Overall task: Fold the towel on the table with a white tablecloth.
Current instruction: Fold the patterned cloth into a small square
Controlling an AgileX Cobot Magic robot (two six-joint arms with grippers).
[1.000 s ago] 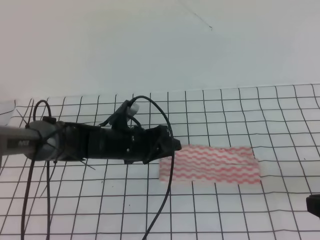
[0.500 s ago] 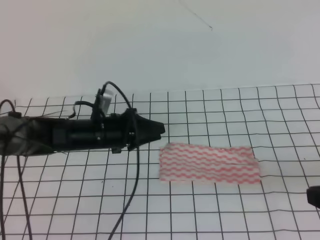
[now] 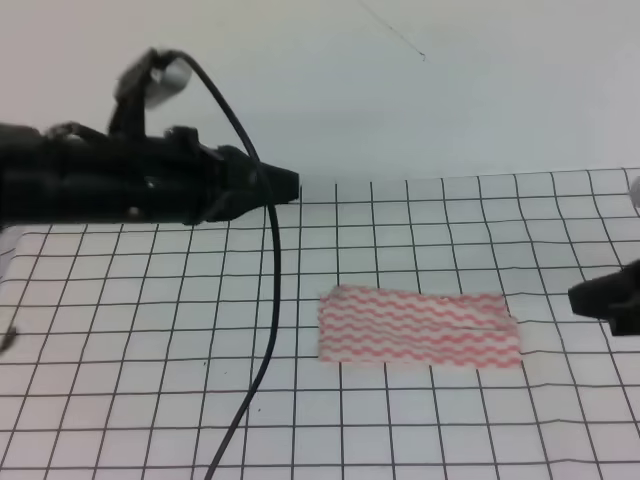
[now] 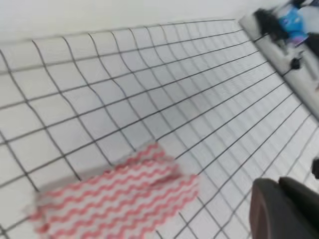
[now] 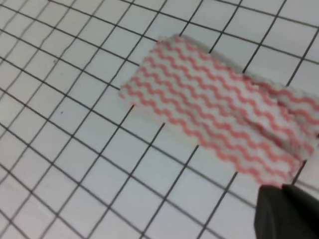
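- Lying flat on the white tablecloth (image 3: 420, 420) of the bench, the towel (image 3: 418, 327) sits folded into a long strip, right of centre in your high view.
- Left gripper (image 3: 285, 186): up off the cloth, well apart from towel, above-left of it; jaws look pressed together at the tip.
- Right gripper (image 3: 585, 298): just beside towel's right end, not touching; jaws' state can't tell, only dark tip shows.
- Black cable (image 3: 268, 300) hangs from left arm across the grid.

left arm (image 3: 140, 185): black, tapered | cable (image 3: 262, 300): black, looping
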